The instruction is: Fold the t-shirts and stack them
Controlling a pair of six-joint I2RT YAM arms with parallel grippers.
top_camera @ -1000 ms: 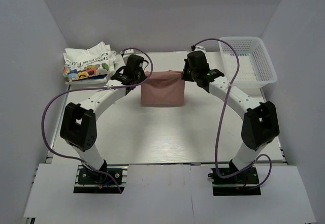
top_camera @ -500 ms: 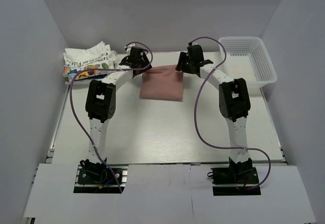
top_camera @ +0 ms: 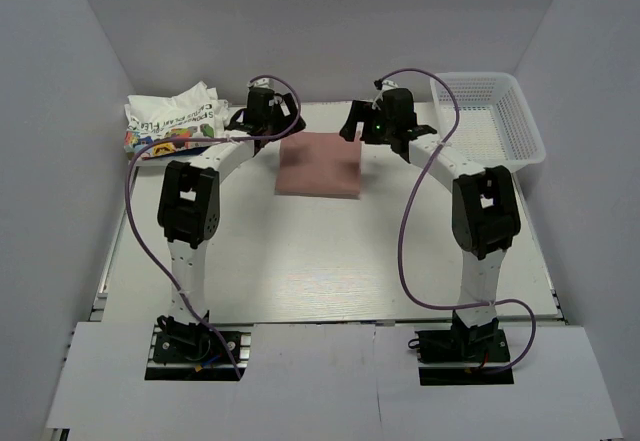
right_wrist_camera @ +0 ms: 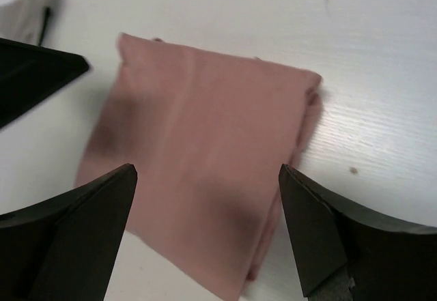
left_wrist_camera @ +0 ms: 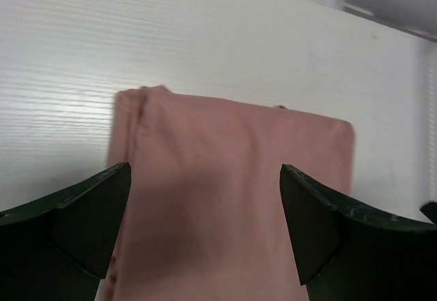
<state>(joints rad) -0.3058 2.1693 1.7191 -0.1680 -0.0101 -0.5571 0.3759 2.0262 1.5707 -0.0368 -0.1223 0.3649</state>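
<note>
**A:** White walls close the workspace on three sides, and the pale table (top_camera: 330,251) between them carries everything. Where does the pink t-shirt (top_camera: 320,164) lie?

**B:** It lies in the far middle of the table, folded into a neat rectangle, flat on the surface. No print shows on the side that faces up.

**A:** And the white t-shirt (top_camera: 178,121)?

**B:** It is at the far left corner, not folded, only a crumpled heap with colourful print and dark letters. It is apart from the pink one and does not touch it.

**A:** What about the left gripper (left_wrist_camera: 205,170)?

**B:** It hovers by the far left corner of the pink t-shirt, and from above it is between the two shirts. Its jaws stand wide apart and hold nothing. In the wrist view the cloth shows below, between the two dark fingers (left_wrist_camera: 82,212).

**A:** Is the right gripper (right_wrist_camera: 207,169) the same?

**B:** Yes. It hangs by the far right corner of the pink t-shirt, with the jaws spread wide and nothing gripped. Its camera shows most of the folded rectangle, with the layered edges on the right side.

**A:** Anything else on the table?

**B:** A white mesh basket (top_camera: 528,126) stands at the far right corner, well apart from the pink t-shirt. Purple cables (top_camera: 135,211) run along both arms.
</note>
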